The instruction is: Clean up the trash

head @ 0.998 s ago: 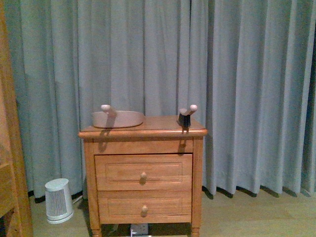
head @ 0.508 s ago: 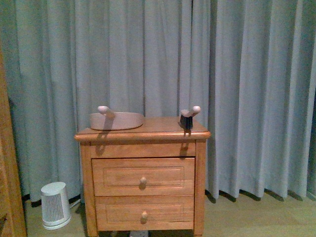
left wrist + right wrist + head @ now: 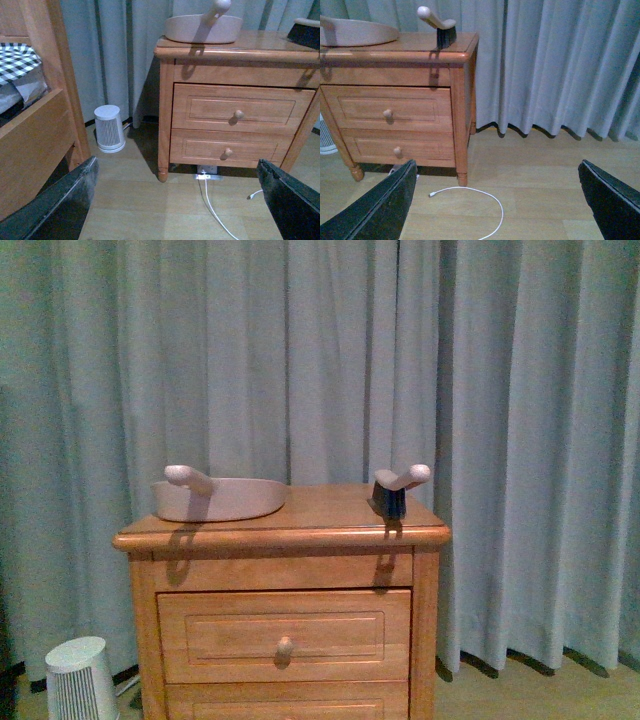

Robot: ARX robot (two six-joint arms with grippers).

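Straight ahead, in the front view, a wooden nightstand (image 3: 330,512) is standing before a grey-blue curtain (image 3: 300,360). A pink dustpan (image 3: 222,498) is lying on the left of its top, and a small brush (image 3: 398,490) with dark bristles is sitting well apart from it on the right, its pale handle tilting upward. A small white heater (image 3: 78,680) is standing on the floor to the left of the nightstand. Neither arm is showing here.

From the left wrist, the left gripper (image 3: 176,167) is hanging low over the wooden floor (image 3: 135,210), its black fingers (image 3: 60,205) spreading wide apart and gripping nothing. A bed frame (image 3: 35,125) is rising beside it, with a checked pillow (image 3: 17,60) lying on top. A power strip (image 3: 207,175) is lying under the nightstand with a white cord (image 3: 215,210) running out from it.

From the right wrist, the right gripper (image 3: 496,167) is likewise hovering above the floor with its fingers (image 3: 610,200) set wide apart and empty. A white cable (image 3: 487,197) is curling on the boards just in front of the nightstand's corner leg.

As for the paper wad, none of the views is showing it, so I cannot tell where it is lying.
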